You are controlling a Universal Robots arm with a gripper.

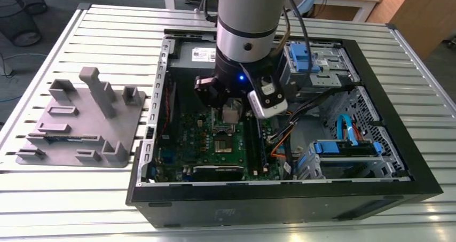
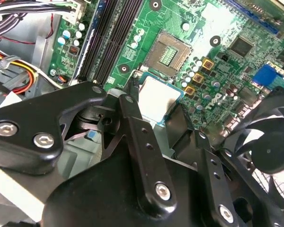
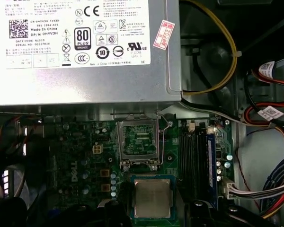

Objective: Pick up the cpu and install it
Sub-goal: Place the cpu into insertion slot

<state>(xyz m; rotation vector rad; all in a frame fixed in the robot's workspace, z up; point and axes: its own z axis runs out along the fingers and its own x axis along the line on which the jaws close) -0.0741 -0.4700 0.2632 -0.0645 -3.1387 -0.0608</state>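
The arm [image 1: 246,33] stood over the open computer case [image 1: 285,199], with its jaws lowered toward the motherboard [image 3: 80,156]. In the second wrist view the jaws were clenched on the cpu [image 2: 158,97], with a finger [image 2: 130,106] against each of two opposite edges. The cpu was held with its metal top upward, just beside the socket [image 3: 138,142] and not over it. In the first wrist view its edge lay close to one side of the socket without overlapping it. The socket's contact field was exposed, with no chip in it.

Judged from this, the pick-up was complete and the cpu had been brought inside the case. Seating the cpu in the socket and releasing it were not yet done. The grey tray [image 1: 78,124] sat on the tabletop [image 1: 93,210], outside the case and well apart from the socket.
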